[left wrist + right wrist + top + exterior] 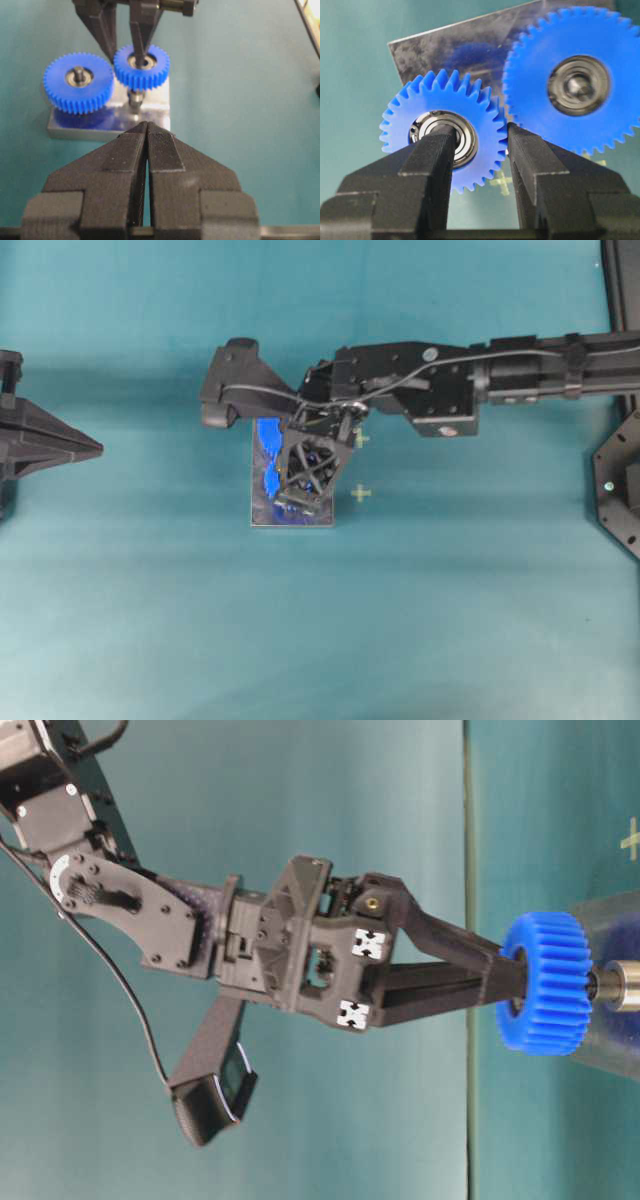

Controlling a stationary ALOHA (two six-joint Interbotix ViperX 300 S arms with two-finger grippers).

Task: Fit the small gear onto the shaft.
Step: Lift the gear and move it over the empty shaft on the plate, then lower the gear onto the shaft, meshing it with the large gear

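My right claw (480,150) is clamped on the small bright-blue plastic toothed gear (442,130), one finger in its bearing hub, holding it just above the short silvery metal shaft (135,96) for alignment. My left claw (147,131) sits closed, parked clear.

black arms (520,365), ridged jaws, square fiducial tags (368,943).

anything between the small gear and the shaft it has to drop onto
Nothing visible. The right gripper holds the small gear just above the shaft, with only open air between them. The larger gear sits beside it on the plate, close but not under it.
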